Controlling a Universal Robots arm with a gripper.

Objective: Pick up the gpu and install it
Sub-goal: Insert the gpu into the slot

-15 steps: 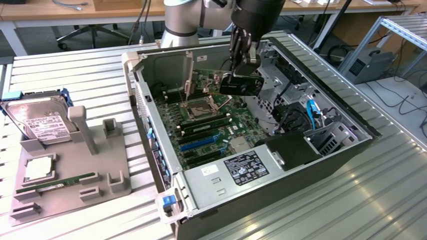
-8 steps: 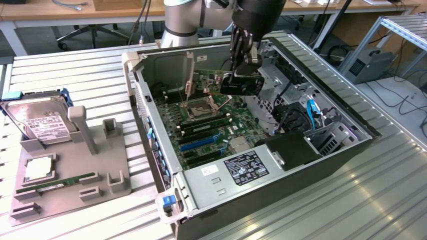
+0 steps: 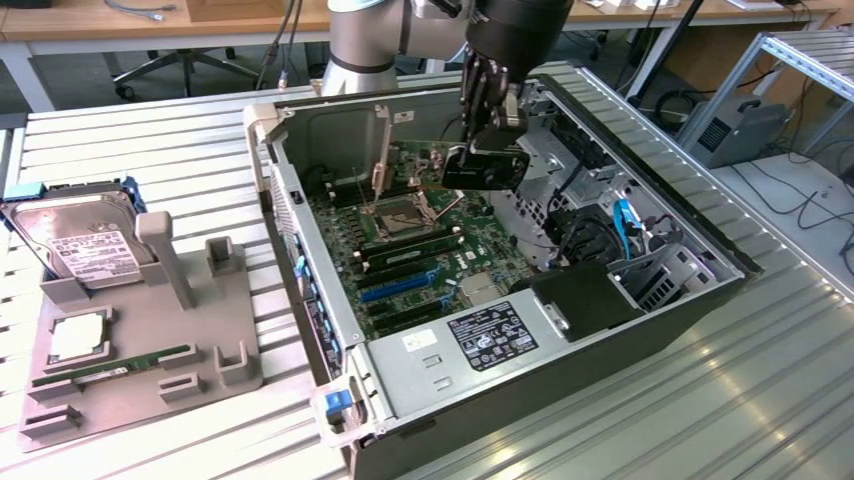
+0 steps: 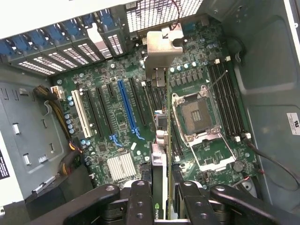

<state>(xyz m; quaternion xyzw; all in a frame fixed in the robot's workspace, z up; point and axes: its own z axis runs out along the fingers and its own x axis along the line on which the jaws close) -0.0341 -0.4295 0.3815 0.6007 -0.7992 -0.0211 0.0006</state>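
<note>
The gpu (image 3: 430, 160) hangs inside the open computer case (image 3: 310, 270), a green card with a dark cooler and a silver end bracket (image 3: 383, 152), held above the motherboard (image 3: 427, 250). My gripper (image 3: 487, 125) comes down from above and is shut on the card's upper edge. In the wrist view the gpu (image 4: 162, 140) shows edge-on between my two dark fingers (image 4: 140, 199), with my gripper (image 4: 161, 201) clamped on it. Its bracket (image 4: 159, 47) points toward the case's rear slot covers (image 4: 79, 47). The card floats over the expansion slots beside the CPU socket (image 4: 194, 115).
A grey fixture (image 3: 174, 300) on the exterior view's left carries a hard drive (image 3: 80, 245), a memory stick (image 3: 114, 368) and a square chip (image 3: 78, 335). Inside the case are a blue slot (image 4: 129, 110), a heatsink (image 4: 121, 166), a power supply (image 3: 487, 340) and drive cage (image 3: 554, 180).
</note>
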